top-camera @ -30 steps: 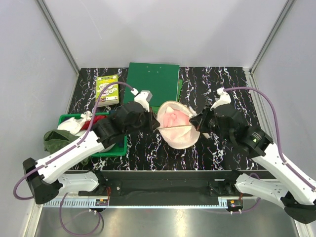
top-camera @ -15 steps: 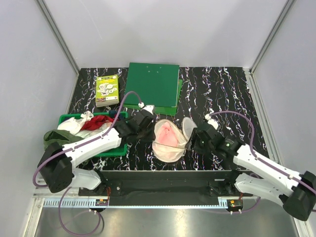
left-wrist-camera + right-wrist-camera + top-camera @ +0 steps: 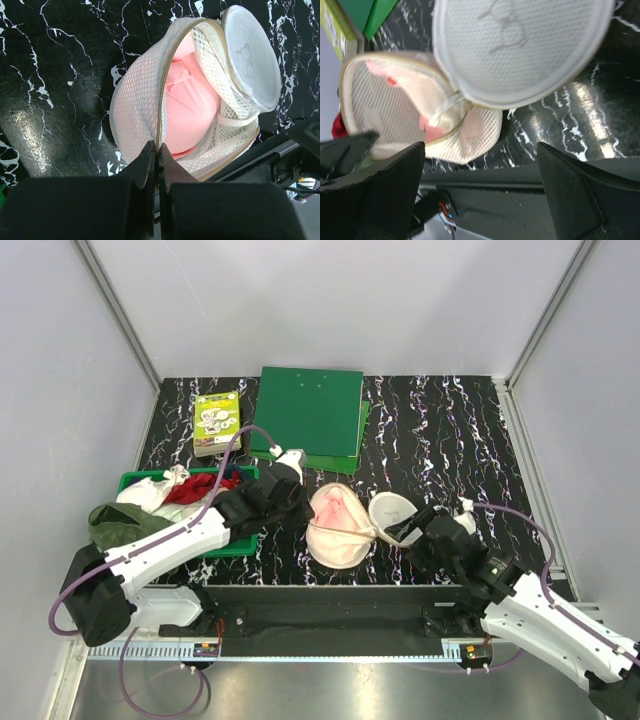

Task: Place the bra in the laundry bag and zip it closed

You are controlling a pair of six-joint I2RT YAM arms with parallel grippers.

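Observation:
The laundry bag [image 3: 335, 540] lies open on the black marbled table near its front edge. Its lid half [image 3: 392, 510], with the bra-outline print [image 3: 507, 27], is flopped to the right. The pink bra [image 3: 334, 508] sits inside the pouch, showing through the opening [image 3: 192, 100]. My left gripper [image 3: 298, 508] is at the bag's left side, shut on the zip rim [image 3: 159, 150]. My right gripper [image 3: 415, 538] stands open just right of the bag, with nothing between its fingers [image 3: 480, 150]. The mesh pouch [image 3: 385, 95] and lid lie ahead of it.
A green plastic basket [image 3: 135, 483] at the left holds a red cloth [image 3: 200, 488] and white items. An olive-green garment [image 3: 112, 523] hangs over its near corner. A green board [image 3: 310, 412] and a small yellow-green box [image 3: 217, 422] lie at the back. The table's front edge is just below the bag.
My right gripper opened, let go of the bag and drew back toward the near right. The bag came down onto the table and its lid half fell open to the right.

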